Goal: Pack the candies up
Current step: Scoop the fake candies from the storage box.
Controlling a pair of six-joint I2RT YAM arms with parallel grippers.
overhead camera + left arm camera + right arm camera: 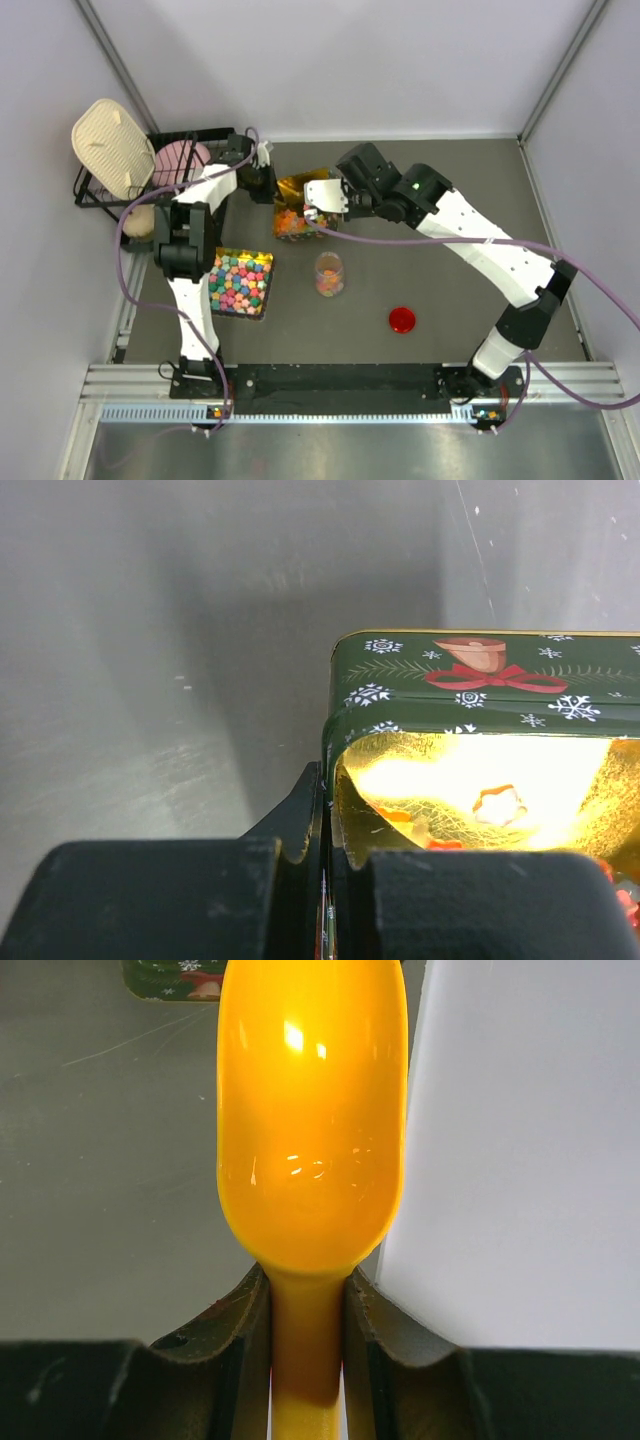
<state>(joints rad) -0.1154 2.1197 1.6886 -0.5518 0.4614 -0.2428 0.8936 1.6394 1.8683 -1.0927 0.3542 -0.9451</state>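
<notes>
Left tool [325,852]: my jaws are closed tight on a side wall of the tin [480,695], with one finger outside it and one inside.
Right tool [307,1335]: my fingers are pinched on the narrow neck of the spoon [310,1120], and a gap the width of the handle is left between them.
Spoon: glossy orange-yellow, its bowl reaching away from my right wrist; from here I cannot tell whether anything lies in it.
White surface [520,1140]: flat and plain, just beside the spoon on its right; I cannot tell what it is.
Tin: dark green with snowflakes and a red bow outside and gold inside, standing on the grey worktop [450,330] at the far middle, between my two tools.
Candies [290,224]: tiny orange and yellow pieces heaped in the tin. A star-shaped one shows against the gold wall in the left wrist view, and more fill the bottom of the jar [329,272].
Jar: clear, upright and uncapped, nearer my bases than the tin.
Red lid [402,320]: flat on the worktop, to the right of the jar and apart from it.
Tray [252,259]: gold-lined, beside my left arm, holding chunkier candies [238,284] in blue, green, magenta and yellow.
Wire rack [85,190]: black, at the far left, with a cream ribbed lid [112,148] leaning in it.
</notes>
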